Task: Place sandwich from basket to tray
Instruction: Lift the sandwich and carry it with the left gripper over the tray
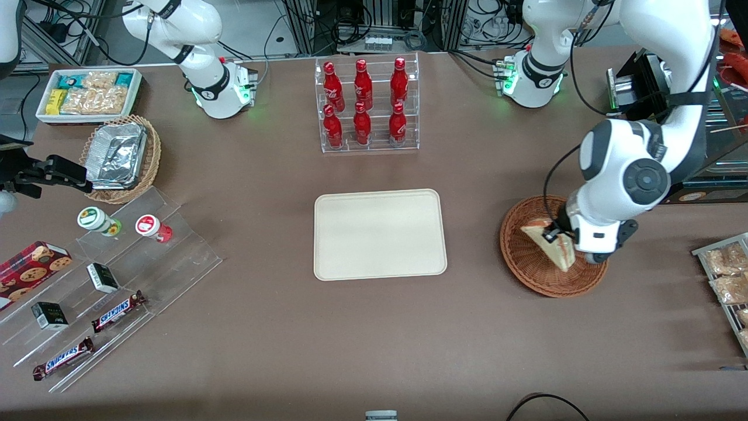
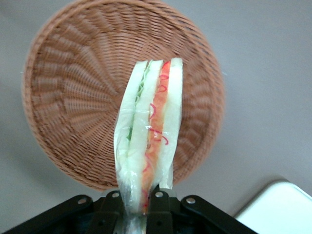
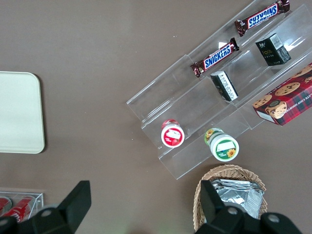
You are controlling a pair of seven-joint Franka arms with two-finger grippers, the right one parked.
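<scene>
The brown counter (image 1: 292,327) carries the cream tray (image 1: 380,234) at its middle, and the basket (image 1: 520,257) sits toward the working arm's end, well apart from the tray. Above the basket hangs the tool (image 1: 555,234), its fingers (image 2: 158,214) closed on one corner of the sandwich (image 2: 148,131). The sandwich is lifted clear of the weave, with its red and green filling edge showing.
</scene>
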